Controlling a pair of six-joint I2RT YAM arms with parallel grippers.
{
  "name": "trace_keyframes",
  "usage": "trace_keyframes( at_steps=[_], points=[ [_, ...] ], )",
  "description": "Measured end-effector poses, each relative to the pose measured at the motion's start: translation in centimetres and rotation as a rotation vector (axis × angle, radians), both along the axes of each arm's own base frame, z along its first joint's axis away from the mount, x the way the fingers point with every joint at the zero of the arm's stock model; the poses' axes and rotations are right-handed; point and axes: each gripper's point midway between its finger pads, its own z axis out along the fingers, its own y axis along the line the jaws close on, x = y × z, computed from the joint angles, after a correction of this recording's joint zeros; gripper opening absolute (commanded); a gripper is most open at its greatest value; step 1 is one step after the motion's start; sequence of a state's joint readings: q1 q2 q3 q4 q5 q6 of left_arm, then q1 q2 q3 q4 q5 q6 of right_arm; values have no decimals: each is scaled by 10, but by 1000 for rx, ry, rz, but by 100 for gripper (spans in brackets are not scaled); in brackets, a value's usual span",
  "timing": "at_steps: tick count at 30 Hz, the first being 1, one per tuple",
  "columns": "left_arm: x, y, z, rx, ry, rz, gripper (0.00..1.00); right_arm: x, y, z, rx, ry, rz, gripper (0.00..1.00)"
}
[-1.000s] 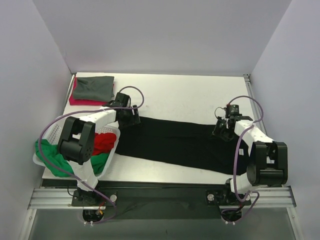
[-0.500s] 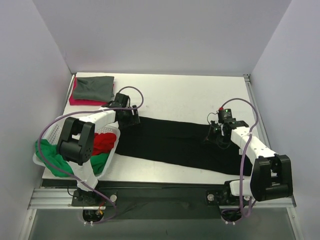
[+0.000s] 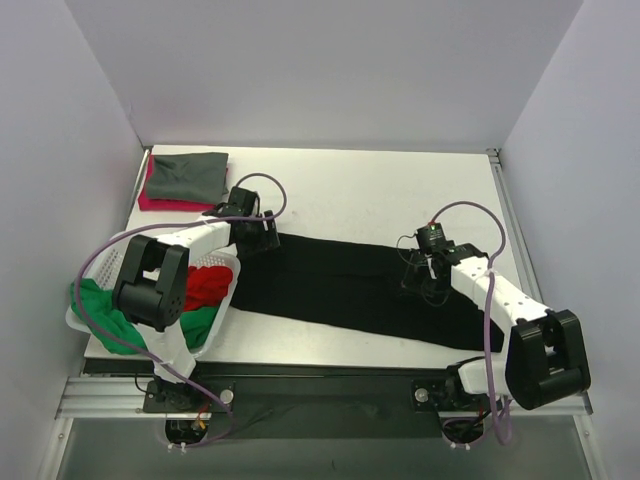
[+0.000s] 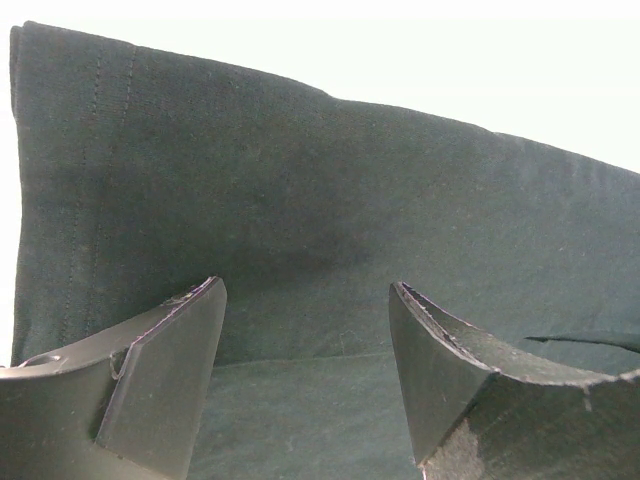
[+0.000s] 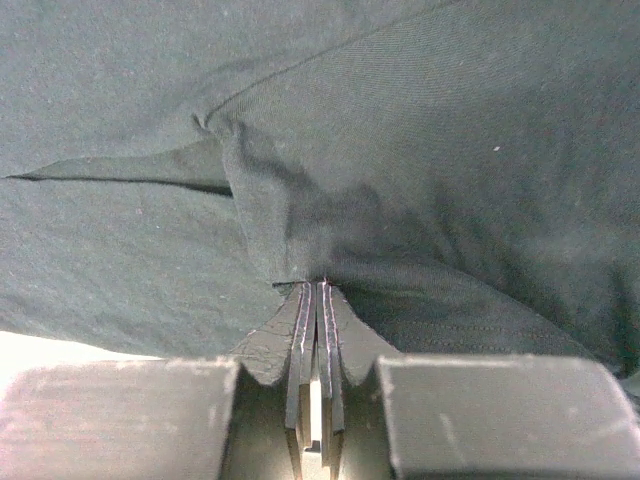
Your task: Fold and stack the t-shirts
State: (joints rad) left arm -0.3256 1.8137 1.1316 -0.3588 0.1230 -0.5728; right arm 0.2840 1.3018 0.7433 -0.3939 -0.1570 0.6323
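Black t-shirt is pinched in the closed right gripper, the left gripper spread wide over it.

Top view: overhead from near side, angled down; wrist views: close-up, all sharing black t-shirt.

White table, seen from above, enclosed on three sides by plain, pale lavender-grey panels: back wall, left wall and right wall. The tabletop is lit evenly and brightly, and it is washed out to near white in the wrist views. A silver metal rail is mounted across the near edge, and a thin metal strip is fitted along the right edge. A grey floor is seen below the rail.
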Motion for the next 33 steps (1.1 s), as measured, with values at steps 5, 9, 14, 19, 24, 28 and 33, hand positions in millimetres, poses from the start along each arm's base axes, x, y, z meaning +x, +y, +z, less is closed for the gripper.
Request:
trace_keyframes(
  at_steps=[5,9,14,19,24,28,33],
  points=[
    [0,-1,0,-5,0,-2,77,-9,11,-2,6,25,6,15],
    [0,-1,0,-6,0,-3,77,-15,19,-4,9,47,19,32],
    [0,-1,0,-6,0,-3,77,-22,25,-4,14,70,35,51],
    [0,-2,1,-3,1,-6,77,-10,23,12,21,37,16,73],
    [6,-15,12,-11,-22,-33,77,21,-20,37,12,-46,-123,73],
    [17,-24,16,-19,-45,-44,77,38,-90,44,-67,-82,-303,68],
    [21,-18,2,-8,-18,-28,77,43,-144,47,-139,-81,-419,61]
  ],
)
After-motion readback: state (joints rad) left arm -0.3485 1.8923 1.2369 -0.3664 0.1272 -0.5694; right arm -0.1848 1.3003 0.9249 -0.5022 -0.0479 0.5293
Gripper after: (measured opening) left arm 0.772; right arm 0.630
